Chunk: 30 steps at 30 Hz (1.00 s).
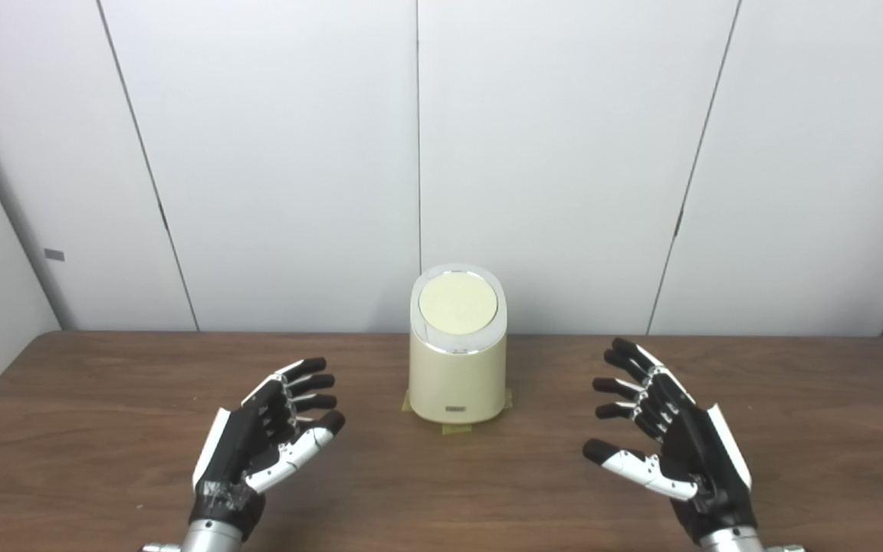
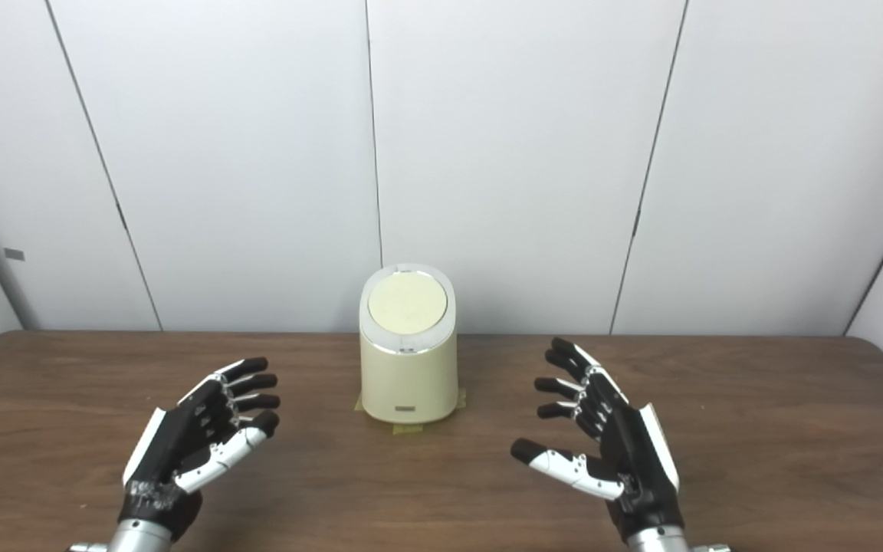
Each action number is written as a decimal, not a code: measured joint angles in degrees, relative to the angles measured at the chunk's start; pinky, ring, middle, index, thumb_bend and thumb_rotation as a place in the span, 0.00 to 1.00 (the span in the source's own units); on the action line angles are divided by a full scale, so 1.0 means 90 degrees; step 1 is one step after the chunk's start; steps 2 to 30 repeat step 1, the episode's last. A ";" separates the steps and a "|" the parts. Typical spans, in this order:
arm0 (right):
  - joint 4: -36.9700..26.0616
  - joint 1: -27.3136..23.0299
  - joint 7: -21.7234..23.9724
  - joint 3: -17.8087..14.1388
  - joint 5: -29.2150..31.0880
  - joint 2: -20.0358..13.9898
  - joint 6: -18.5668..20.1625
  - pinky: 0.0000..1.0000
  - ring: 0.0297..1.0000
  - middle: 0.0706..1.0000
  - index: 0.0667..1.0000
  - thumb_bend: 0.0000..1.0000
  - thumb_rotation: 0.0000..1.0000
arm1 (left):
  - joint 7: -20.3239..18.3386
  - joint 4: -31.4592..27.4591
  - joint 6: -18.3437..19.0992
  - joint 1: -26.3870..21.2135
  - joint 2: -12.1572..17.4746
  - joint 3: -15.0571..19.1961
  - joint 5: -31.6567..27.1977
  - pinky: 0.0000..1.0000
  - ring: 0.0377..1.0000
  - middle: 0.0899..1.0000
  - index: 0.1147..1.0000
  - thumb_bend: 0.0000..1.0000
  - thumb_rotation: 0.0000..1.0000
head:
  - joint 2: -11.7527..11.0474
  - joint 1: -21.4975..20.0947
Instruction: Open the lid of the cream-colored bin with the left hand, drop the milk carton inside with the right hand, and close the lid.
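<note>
A wall of white panels (image 1: 549, 153), divided by thin dark seams, is seen filling the upper part of the scene. Below it, a dark wood-grain table (image 1: 104, 399) is spread across the full width of both views. The cream-colored bin (image 1: 457, 364) is placed upright near the table's far edge, about midway across, close to the wall panels. Its round lid (image 1: 457, 303) is seen down, lying flat inside a pale rim and tilted slightly toward the cameras. Strips of yellowish tape (image 1: 457, 428) are visible on the tabletop at the bin's base, touching it.

The left hand (image 1: 265, 441) is held over the near part of the table, to the left of the bin and well apart from it, palm turned inward. Its fingers (image 1: 311, 383) are spread apart and nothing is gripped. The right hand (image 1: 667, 429) is held in a mirrored pose to the right of the bin, likewise clear of it, with its dark fingers (image 1: 625, 383) splayed and nothing grasped. A small grey tag (image 1: 54, 254) is seen on the wall panel at far left.
</note>
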 measured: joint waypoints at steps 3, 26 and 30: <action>0.0000 0.0000 0.0002 0.0003 0.0002 0.0001 0.0000 0.61 0.73 0.84 0.84 0.79 0.31 | 0.0003 0.0029 0.0000 -0.0007 0.0003 -0.0005 0.0000 0.55 0.69 0.73 0.76 0.67 0.23 | 0.0000 0.0000; 0.0000 0.0000 0.0002 0.0003 0.0002 0.0001 0.0000 0.61 0.73 0.84 0.84 0.79 0.31 | 0.0003 0.0029 0.0000 -0.0007 0.0003 -0.0005 0.0000 0.55 0.69 0.73 0.76 0.67 0.23 | 0.0000 0.0000; 0.0000 0.0000 0.0002 0.0003 0.0002 0.0001 0.0000 0.61 0.73 0.84 0.84 0.79 0.31 | 0.0003 0.0029 0.0000 -0.0007 0.0003 -0.0005 0.0000 0.55 0.69 0.73 0.76 0.67 0.23 | 0.0000 0.0000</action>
